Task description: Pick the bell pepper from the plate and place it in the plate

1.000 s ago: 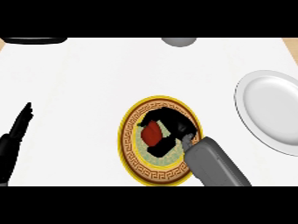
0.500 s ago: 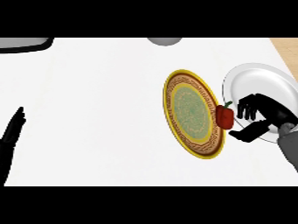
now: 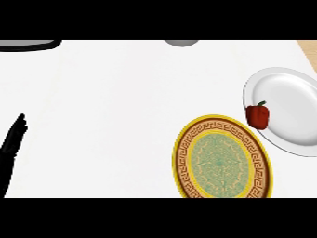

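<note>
A red bell pepper (image 3: 258,115) with a green stem lies at the left rim of the plain white plate (image 3: 298,109) on the right of the counter. No hand touches it. The patterned plate (image 3: 221,160), yellow-rimmed with a green centre, lies bare just left of and below the white one. My left hand (image 3: 8,146) rests at the lower left edge, fingers straight and pointing up, holding nothing. My right hand does not show in the head view.
A dark tray-like object (image 3: 22,44) sits at the far left corner of the counter. A grey round object (image 3: 182,42) peeks in at the far edge. The counter's right edge (image 3: 312,53) runs close behind the white plate.
The right hand, which held the pepper over the white plate's edge, has let it go and left the view. The pepper now lies on the white plate. The view has shifted.
</note>
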{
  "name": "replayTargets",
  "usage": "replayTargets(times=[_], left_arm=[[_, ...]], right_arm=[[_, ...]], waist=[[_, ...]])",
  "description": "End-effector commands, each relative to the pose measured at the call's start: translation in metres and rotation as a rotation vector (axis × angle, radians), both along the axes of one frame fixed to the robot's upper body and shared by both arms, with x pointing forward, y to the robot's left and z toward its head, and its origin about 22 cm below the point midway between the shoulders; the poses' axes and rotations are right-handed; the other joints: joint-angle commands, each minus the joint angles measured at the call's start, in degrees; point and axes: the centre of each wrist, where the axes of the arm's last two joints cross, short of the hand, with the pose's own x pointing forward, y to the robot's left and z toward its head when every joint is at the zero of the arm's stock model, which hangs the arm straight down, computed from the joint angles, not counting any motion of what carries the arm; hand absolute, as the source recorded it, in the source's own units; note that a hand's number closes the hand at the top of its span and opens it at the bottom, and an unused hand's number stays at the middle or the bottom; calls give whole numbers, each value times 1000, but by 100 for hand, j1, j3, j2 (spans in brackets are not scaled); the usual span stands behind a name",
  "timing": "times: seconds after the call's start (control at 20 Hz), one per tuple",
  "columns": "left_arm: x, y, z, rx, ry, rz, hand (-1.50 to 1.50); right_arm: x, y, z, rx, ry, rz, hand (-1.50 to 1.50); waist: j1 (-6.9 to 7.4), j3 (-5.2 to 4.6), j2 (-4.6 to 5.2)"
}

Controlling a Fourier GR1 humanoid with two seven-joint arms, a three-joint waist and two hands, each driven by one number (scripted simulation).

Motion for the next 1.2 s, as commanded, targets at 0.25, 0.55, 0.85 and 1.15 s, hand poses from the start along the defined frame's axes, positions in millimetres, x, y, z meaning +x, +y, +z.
replayTargets(times=[0.25, 0.55, 0.85, 1.15], left_arm=[[5, -8, -8, -11, 9, -29, 0], [10, -5, -6, 14, 11, -47, 0], [22, -11, 3, 21, 5, -72, 0], [19, -1, -12, 5, 22, -58, 0]], right_arm=[[-62, -78, 46, -72, -435, 31, 150], [-78, -97, 82, 86, -592, 258, 150], [-63, -91, 101, 167, -563, 381, 150], [-9, -52, 96, 243, -518, 433, 150]], waist=[[186, -8, -18], [310, -41, -40], [353, -62, -57], [314, -79, -78]])
